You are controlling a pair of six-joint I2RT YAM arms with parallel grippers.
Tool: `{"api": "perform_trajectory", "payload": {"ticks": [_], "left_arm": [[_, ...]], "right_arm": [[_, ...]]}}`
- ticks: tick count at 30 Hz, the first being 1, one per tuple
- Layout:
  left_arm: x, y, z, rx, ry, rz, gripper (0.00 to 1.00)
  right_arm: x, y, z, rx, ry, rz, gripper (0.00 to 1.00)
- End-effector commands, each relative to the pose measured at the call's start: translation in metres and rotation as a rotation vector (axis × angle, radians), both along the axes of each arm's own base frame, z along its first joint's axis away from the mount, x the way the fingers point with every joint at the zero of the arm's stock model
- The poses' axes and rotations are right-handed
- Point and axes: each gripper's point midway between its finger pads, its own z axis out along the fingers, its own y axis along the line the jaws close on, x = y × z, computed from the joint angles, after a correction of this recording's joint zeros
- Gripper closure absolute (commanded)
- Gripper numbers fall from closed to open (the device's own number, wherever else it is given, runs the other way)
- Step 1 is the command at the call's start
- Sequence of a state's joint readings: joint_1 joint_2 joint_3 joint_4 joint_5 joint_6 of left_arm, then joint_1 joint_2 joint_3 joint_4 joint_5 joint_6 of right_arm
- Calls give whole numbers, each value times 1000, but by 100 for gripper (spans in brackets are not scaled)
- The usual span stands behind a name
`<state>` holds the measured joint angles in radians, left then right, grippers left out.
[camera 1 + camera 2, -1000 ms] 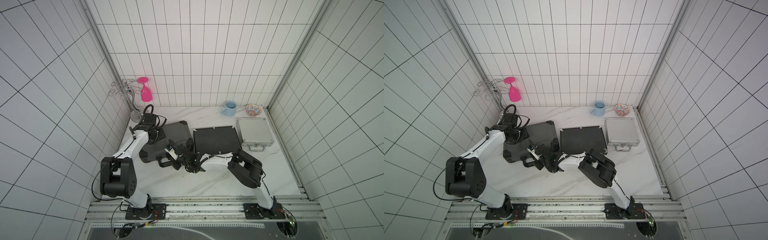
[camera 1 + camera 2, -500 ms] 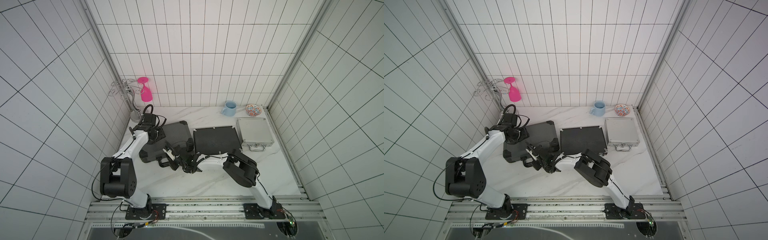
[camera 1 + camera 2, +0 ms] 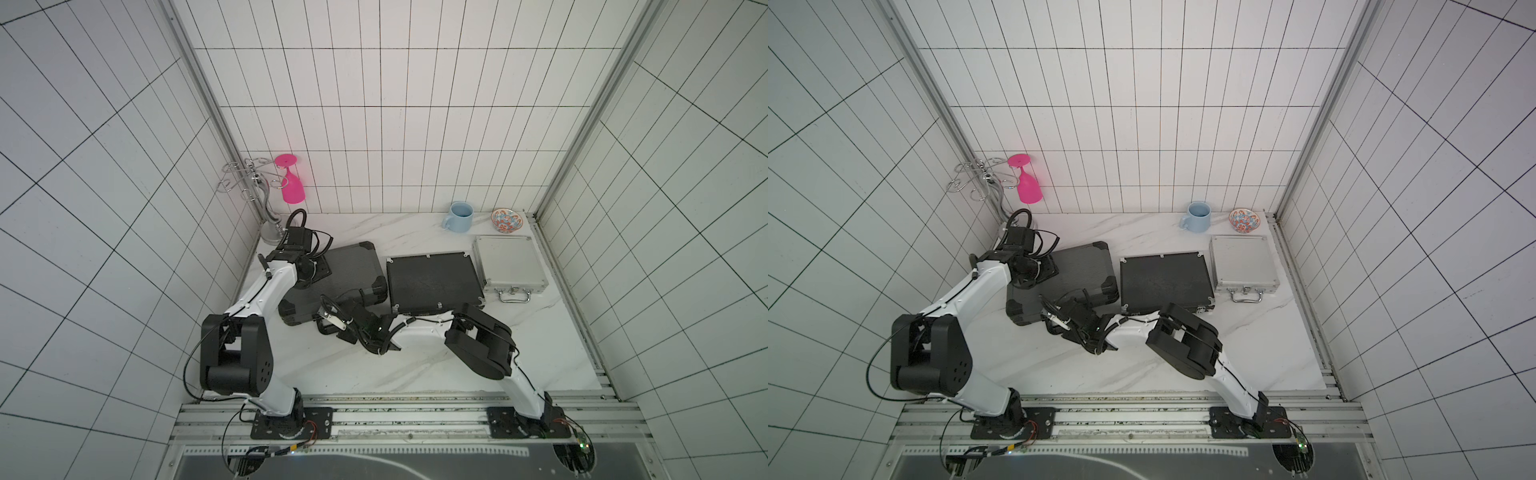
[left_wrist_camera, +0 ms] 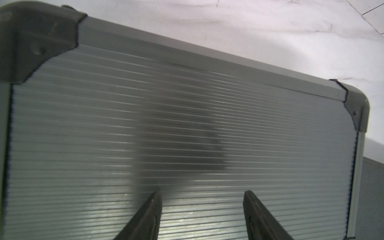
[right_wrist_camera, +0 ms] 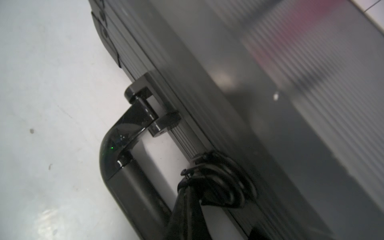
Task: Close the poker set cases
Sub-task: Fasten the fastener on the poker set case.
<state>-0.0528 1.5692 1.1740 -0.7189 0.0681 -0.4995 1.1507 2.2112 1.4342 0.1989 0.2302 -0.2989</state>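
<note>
Three poker set cases lie side by side with their lids down in both top views: a large dark-grey case (image 3: 353, 270) on the left, a medium black case (image 3: 432, 282) in the middle and a small silver case (image 3: 509, 264) on the right. My left gripper (image 3: 320, 270) is open, its fingertips (image 4: 154, 199) hovering just above the ribbed lid (image 4: 207, 124) of the large case. My right gripper (image 3: 330, 316) is shut and holds nothing. Its tip (image 5: 186, 185) touches a black latch (image 5: 220, 178) on the large case's front edge, beside the glossy black handle (image 5: 128, 187).
A light blue mug (image 3: 459, 216) and a patterned bowl (image 3: 506, 220) stand at the back right. A metal rack (image 3: 253, 195) with a pink glass (image 3: 293, 189) hanging on it stands in the back left corner. The small case's silver handle (image 3: 514, 296) faces the front.
My right arm has shifted a little to the left along the large case's front edge. The left arm and the cases have not moved.
</note>
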Motion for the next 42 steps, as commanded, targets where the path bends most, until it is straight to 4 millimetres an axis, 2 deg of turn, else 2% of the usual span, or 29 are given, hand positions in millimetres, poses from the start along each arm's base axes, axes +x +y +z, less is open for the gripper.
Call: {"api": "perform_trajectory", "payload": {"ticks": [1, 5, 10, 19, 26, 29, 36, 42], "left_arm": [[-9, -2, -27, 1, 82, -3, 36], [-6, 1, -28, 9, 91, 2, 34], [1, -4, -28, -1, 89, -4, 34], [-7, -5, -50, 6, 144, -10, 34], [-9, -1, -63, 28, 181, -14, 34], [-13, 1, -74, 31, 204, -12, 35], [-20, -1, -102, 25, 255, -12, 37], [-19, 0, -106, 30, 260, -5, 36]], "right_arm": [[28, -26, -28, -244, -137, -18, 100], [26, -23, -32, -269, -160, 24, 100], [26, -30, -45, -348, -187, 57, 100], [15, -35, -71, -427, -169, 167, 100], [14, -48, -90, -490, -110, 207, 100], [15, -55, -102, -521, -92, 204, 100], [14, -78, -117, -557, -61, 182, 100], [20, -96, -109, -515, -68, 122, 100]]}}
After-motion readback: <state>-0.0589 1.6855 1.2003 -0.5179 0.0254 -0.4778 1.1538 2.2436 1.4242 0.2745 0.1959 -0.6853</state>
